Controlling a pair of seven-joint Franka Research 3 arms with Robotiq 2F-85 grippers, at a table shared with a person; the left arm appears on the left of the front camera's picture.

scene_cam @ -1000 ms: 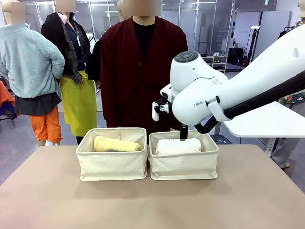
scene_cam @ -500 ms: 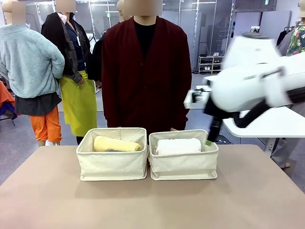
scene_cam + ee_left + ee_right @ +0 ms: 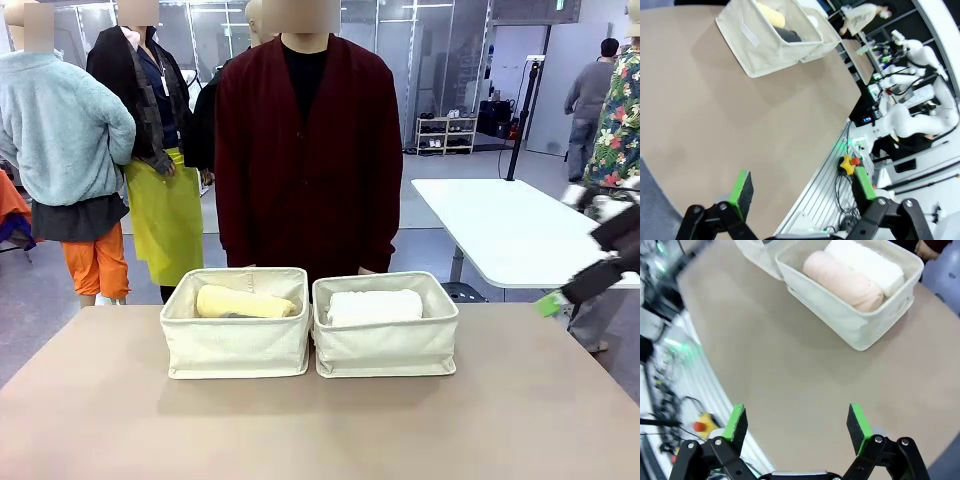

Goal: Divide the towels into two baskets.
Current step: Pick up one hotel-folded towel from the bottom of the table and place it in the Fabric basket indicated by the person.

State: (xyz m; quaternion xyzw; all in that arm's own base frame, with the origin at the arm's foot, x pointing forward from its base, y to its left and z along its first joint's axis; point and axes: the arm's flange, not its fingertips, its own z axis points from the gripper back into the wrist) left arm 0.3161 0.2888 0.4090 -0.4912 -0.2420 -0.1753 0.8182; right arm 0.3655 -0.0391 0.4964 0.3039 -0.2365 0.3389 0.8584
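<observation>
Front view: pale yellow towel [image 3: 245,302] lying lengthwise in left basket [image 3: 238,345], white towel [image 3: 375,306] likewise in right basket [image 3: 386,347]; baskets side by side, walls touching, near far edge of desk [image 3: 320,430], directly before person in dark red cardigan [image 3: 305,150]. Right wrist view: pale pink towel [image 3: 842,281] beside white towel, parallel and touching, rolls snug between the soft walls, hence unlikely to roll. Left wrist view: dark grey towel [image 3: 788,34] beneath pale yellow roll in nearer basket, partly hidden by wall. Two rolls per basket: division apparently complete, no towel left on desk. Right gripper [image 3: 797,422]: fingers spread wide, nothing between green pads, above bare desk well apart from baskets; in front view at right picture edge, blurred. Left gripper [image 3: 805,192]: fingers equally wide, empty, astride near desk edge in its wrist view, one against bare desk, the other against cabling by a yellow stop button [image 3: 846,163]. Both positions consistent with parking clear of finished work.
</observation>
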